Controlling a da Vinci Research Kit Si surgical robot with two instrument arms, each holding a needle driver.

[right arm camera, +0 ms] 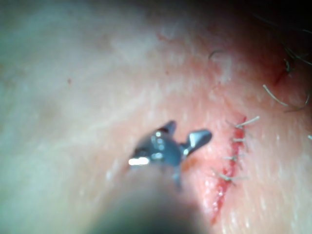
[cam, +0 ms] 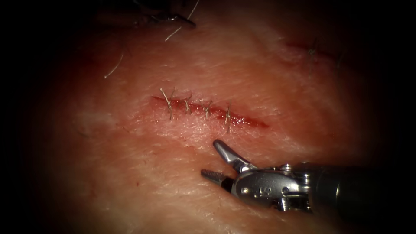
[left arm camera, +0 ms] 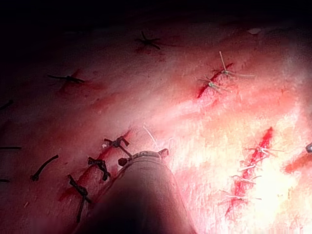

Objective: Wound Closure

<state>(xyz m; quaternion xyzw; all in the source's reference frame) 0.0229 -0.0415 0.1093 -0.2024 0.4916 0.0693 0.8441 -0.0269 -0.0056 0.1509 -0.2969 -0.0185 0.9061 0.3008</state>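
The right arm's tool hovers with jaws spread and empty just below the stitched cut in the tissue; the left tool's jaw state cannot be told.

left tool's claw hidden behind its own shaft, right tool's shaft cut off by edge

- On the endoscope I see a loose pale strand lying far left, and another beyond it.
- A dark jaw of the left tool sits at the far edge.
- A small second wound lies far right.
- My left wrist camera shows an older wound closed with dark knots, and a short one with pale knots.
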